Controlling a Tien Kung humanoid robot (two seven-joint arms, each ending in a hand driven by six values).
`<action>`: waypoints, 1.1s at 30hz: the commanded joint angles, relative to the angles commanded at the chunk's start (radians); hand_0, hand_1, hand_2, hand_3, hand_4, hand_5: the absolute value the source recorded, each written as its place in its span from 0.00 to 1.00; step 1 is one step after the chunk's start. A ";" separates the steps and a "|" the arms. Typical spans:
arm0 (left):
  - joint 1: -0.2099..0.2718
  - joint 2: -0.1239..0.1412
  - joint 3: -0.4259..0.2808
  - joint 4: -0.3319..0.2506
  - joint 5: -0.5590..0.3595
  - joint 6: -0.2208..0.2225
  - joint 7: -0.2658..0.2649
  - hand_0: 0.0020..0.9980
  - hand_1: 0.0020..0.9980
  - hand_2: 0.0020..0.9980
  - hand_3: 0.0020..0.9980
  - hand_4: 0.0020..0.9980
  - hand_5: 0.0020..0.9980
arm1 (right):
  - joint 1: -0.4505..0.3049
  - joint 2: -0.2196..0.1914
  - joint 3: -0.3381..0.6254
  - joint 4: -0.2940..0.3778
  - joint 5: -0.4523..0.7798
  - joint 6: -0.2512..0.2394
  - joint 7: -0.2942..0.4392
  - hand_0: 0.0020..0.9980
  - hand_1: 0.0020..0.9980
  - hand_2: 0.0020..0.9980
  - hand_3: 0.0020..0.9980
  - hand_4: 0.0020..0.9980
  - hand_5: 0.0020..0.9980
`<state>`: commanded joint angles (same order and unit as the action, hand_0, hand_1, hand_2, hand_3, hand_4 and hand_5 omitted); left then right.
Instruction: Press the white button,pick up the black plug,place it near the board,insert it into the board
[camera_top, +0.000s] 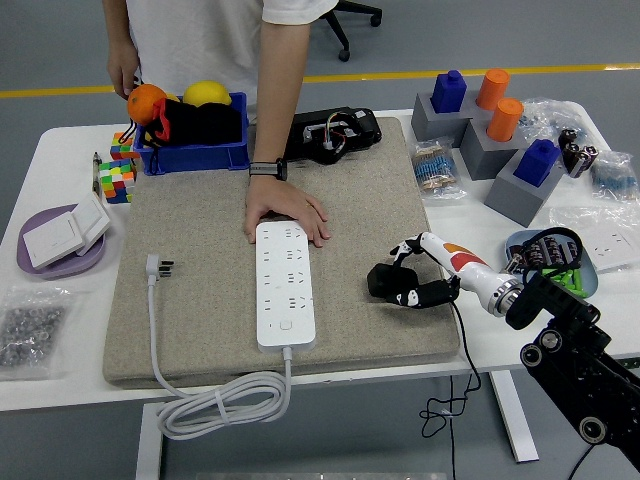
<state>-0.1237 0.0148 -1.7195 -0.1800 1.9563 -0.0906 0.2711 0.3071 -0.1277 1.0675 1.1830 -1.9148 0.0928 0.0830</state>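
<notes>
Felt mat (200, 250) takes up most of the white table (40, 390), and the robot's right hand (425, 270) is working near the mat's right edge, well to the right of everything else that matters. Its black-and-white fingers (412, 244) are closing around the black plug (385, 281), but it hasn't got a firm grip on it yet, and I can't tell from up here whether the plug is lifted or just sitting on the mat. No left arm anywhere that I can see.

White power strip (285, 283) lies way off to the hand's left, lengthwise down the middle of the mat, cord looping off the front edge. A person's hand (285, 212) is flat on the mat at the far end of the strip, touching it, looks like they're pinning it down.

My guess is the step here is the pickup and carry over to the strip. To do it well, I'd get the plug pinched tight so it doesn't twist, bring it leftward low, and get the prongs lined up with a socket row before pushing. Stay clear of the person's fingers up top.

Plug itself is a chunky, rounded black block, slightly glossy, with a black cable (462, 385) trailing off the table's front edge. Prongs aren't visible from this angle.
</notes>
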 joint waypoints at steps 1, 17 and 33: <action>0.000 0.000 0.000 0.000 0.000 0.000 0.000 0.79 0.74 0.71 0.77 0.55 0.46 | -0.001 0.001 0.001 -0.001 0.011 0.002 -0.001 0.68 0.67 0.68 0.42 0.95 0.18; -0.002 -0.001 0.005 0.000 -0.021 0.003 -0.001 0.79 0.74 0.71 0.77 0.55 0.46 | -0.002 0.005 -0.007 -0.009 0.006 0.005 -0.007 0.40 0.56 0.60 0.41 0.93 0.14; -0.001 -0.001 0.006 0.000 -0.026 0.003 -0.001 0.79 0.74 0.71 0.77 0.55 0.46 | -0.004 0.005 -0.017 -0.006 0.021 0.001 -0.006 0.31 0.47 0.49 0.43 0.89 0.00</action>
<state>-0.1252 0.0134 -1.7136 -0.1800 1.9308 -0.0872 0.2702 0.3027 -0.1232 1.0508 1.1774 -1.8938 0.0942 0.0766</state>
